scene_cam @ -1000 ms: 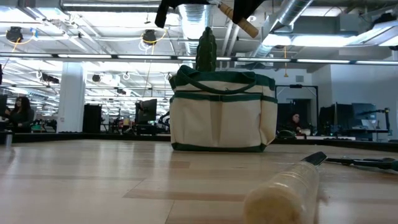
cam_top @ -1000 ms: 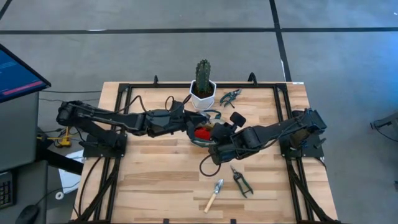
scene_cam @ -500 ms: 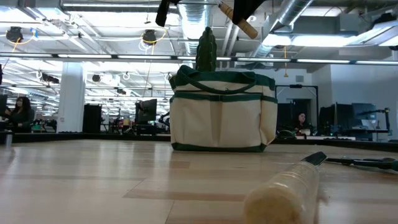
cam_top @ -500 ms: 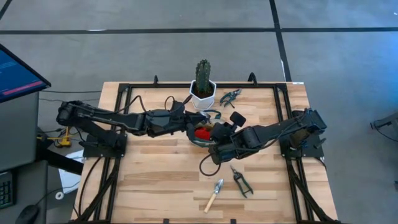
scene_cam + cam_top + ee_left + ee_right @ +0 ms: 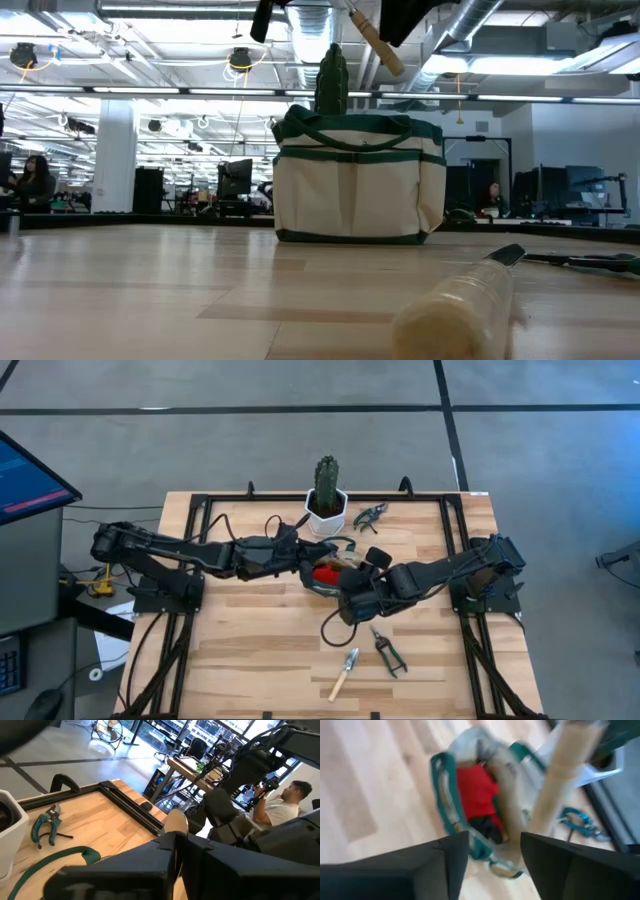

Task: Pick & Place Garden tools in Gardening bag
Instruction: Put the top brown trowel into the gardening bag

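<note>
The gardening bag [image 5: 325, 573] stands on the wooden table [image 5: 250, 650] just in front of the potted cactus [image 5: 326, 485], its mouth open with a red cloth item inside; the right gripper [image 5: 352, 582] hangs over that mouth with its fingers spread, and a wooden tool handle [image 5: 560, 775] stands tilted between and beyond them, whether gripped or loose cannot be told. The left gripper [image 5: 300, 560] sits at the bag's left rim with its fingers pressed together; what they pinch, if anything, cannot be told. A wooden-handled trowel [image 5: 345, 672] and dark pruning shears [image 5: 387, 650] lie on the table nearer the front edge, well apart from the bag, and teal-handled pruners [image 5: 371, 514] lie just right of the cactus pot.
</note>
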{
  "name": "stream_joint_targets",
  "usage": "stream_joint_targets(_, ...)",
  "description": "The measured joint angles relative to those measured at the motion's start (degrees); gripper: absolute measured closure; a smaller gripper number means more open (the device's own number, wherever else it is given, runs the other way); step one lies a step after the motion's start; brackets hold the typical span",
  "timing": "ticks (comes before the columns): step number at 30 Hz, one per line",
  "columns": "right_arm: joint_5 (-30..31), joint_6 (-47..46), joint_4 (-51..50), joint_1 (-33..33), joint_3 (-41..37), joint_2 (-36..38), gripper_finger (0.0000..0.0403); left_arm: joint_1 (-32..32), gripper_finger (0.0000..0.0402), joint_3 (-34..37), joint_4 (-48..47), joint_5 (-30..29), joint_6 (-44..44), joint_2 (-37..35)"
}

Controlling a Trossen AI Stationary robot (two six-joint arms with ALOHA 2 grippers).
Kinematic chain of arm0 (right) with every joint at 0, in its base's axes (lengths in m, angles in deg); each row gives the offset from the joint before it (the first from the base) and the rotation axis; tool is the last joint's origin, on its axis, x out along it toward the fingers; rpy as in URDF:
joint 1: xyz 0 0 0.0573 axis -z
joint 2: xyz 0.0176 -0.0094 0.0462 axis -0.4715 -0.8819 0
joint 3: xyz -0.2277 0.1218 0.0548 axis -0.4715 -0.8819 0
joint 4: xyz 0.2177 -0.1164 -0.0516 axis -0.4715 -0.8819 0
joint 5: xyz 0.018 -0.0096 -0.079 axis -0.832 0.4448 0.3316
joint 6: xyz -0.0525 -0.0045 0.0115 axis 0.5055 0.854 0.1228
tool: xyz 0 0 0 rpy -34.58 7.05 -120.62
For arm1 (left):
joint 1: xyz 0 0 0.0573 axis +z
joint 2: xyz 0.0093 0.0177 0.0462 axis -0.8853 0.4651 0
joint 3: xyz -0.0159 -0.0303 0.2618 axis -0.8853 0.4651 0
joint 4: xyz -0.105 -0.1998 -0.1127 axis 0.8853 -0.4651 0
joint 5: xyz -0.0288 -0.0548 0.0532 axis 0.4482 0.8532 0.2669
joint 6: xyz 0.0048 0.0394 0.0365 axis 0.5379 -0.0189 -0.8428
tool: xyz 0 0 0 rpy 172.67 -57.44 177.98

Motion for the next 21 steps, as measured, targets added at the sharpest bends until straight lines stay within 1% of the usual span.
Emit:
stream_joint_targets(4,-6.73,1.00,-2.71,0.04,2.13,0.04,0.0208,0.00,0.0401,0.00,0.24,-0.08,-1.49,0.00)
stream_joint_targets(7,-8.61,-1.59,-5.86,0.00,4.19,0.04,0.0201,0.00,0.0401,-0.01,0.49,-0.62,-1.85,-0.90)
stream_joint_targets(9,-8.64,-2.90,-8.66,-0.36,6.01,0.04,0.0207,0.00,0.0401,-0.06,-0.02,-1.54,-3.45,-1.78)
stream_joint_targets(11,-8.55,-3.08,-11.12,-0.74,7.48,0.09,0.0227,0.00,0.0401,-0.04,-0.01,-2.20,-4.09,-2.65)
stream_joint_targets(13,-8.55,-3.11,-12.57,-1.09,8.46,0.09,0.0259,-0.15,0.0401,-0.02,-1.15,-2.91,-4.12,-4.13)
stream_joint_targets(17,-8.53,-3.54,-13.22,-1.64,8.79,0.16,0.0346,-0.36,0.0401,-0.03,-5.95,-5.03,-5.26,-7.36)
stream_joint_targets(19,-8.03,-3.90,-13.69,-1.98,8.80,0.41,0.0385,-1.02,0.0401,0.00,-8.75,-7.39,-5.36,-9.15)
stream_joint_targets(21,-6.33,-4.15,-13.72,-2.58,8.85,0.46,0.0393,-2.00,0.0401,0.00,-12.12,-10.06,-5.36,-10.98)
